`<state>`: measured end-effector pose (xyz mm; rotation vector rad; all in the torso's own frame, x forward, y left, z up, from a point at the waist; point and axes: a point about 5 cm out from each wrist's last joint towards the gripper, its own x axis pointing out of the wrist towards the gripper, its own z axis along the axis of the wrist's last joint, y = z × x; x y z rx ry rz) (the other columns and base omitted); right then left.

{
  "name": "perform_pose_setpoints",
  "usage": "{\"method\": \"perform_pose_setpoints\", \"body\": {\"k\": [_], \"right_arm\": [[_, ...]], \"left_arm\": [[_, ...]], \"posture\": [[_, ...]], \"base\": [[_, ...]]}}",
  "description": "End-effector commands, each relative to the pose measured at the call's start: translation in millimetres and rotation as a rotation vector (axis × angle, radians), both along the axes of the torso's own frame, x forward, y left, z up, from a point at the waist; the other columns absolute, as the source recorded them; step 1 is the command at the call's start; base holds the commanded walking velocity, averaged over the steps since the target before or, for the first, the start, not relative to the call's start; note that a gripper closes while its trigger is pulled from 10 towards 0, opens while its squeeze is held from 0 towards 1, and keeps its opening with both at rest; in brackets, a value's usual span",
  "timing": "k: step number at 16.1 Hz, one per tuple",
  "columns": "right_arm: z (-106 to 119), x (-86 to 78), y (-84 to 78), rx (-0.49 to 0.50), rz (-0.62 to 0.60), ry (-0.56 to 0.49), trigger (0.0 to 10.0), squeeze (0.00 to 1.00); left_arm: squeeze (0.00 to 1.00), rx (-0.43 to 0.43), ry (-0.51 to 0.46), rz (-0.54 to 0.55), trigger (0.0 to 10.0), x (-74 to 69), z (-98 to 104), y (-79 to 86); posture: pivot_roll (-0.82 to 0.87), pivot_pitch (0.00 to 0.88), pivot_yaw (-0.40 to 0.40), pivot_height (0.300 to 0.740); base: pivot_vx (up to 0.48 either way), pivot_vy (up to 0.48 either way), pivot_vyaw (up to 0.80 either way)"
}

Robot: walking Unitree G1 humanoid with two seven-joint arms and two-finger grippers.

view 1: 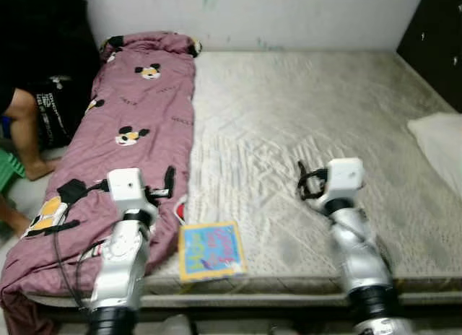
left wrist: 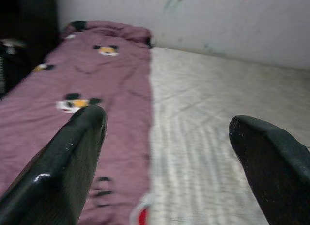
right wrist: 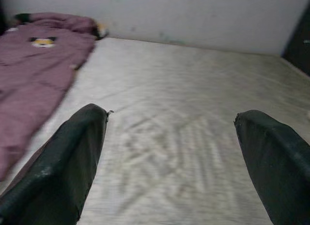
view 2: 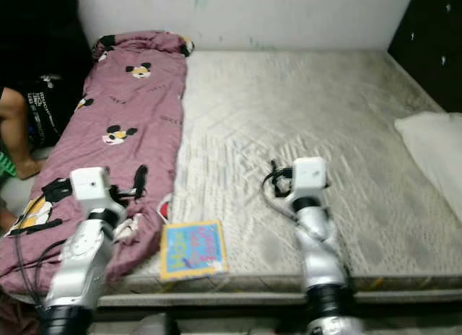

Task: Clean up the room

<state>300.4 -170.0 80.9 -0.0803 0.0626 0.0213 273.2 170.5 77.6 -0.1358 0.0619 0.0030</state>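
Left eye view, from my head: I stand at the foot of a bare grey mattress (view 1: 303,133) with both silver arms held out over its near edge. My left gripper (left wrist: 167,137) hangs above the purple blanket (view 1: 137,111), a long quilt printed with cartoon mice that lies along the left side of the bed up to the wall (view 1: 289,14); its two black fingers (left wrist: 72,157) are spread wide and hold nothing. My right gripper (right wrist: 172,137) hovers over the bare middle of the mattress, its fingers (right wrist: 72,157) likewise parted and empty. A colourful children's book (view 1: 211,250) lies flat at the near edge of the mattress between my two arms, just beside the blanket's hem and touched by neither gripper. A white pillow (view 1: 440,144) rests at the right edge of the bed, well apart from both arms, below a dark cabinet (view 1: 437,39) in the corner. At the far left a person's bare leg (view 1: 25,136) shows beside the bed, next to dark clothing.
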Motion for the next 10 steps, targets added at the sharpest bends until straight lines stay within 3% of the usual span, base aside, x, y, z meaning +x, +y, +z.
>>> {"method": "perform_pose_setpoints", "body": {"k": [1, 3, 7, 10], "right_arm": [[0.8, 0.7, -1.2, 0.0, -0.007, 0.0, 10.0, 0.0], [0.7, 0.8, -1.3, 0.0, -0.007, 0.001, 10.0, 0.0], [0.5, 1.4, -0.8, 0.002, -0.006, 0.004, 10.0, 0.0], [1.6, 2.5, -0.9, 0.003, -0.007, 0.003, 10.0, 0.0]], "left_arm": [[0.0, 0.001, 0.003, 0.007, 10.0, 1.2, 1.1, 2.8], [0.0, -0.008, 0.0, 0.011, 10.0, 1.4, 0.9, 3.4], [0.0, 0.001, 0.006, 0.018, 10.0, 1.6, 0.9, 4.4], [0.0, 0.008, 0.008, 0.039, 10.0, 2.5, 1.6, 6.7]], "posture": [[-0.09, 0.0, 0.022, 0.74], [-0.09, 0.0, 0.021, 0.74], [-0.09, 0.0, 0.02, 0.74], [-0.09, 0.0, 0.019, 0.74]], "base": [[0.0, 0.48, 0.0], [0.0, 0.446, 0.0], [0.0, 0.0, 0.0], [0.0, 0.0, -0.72]]}}
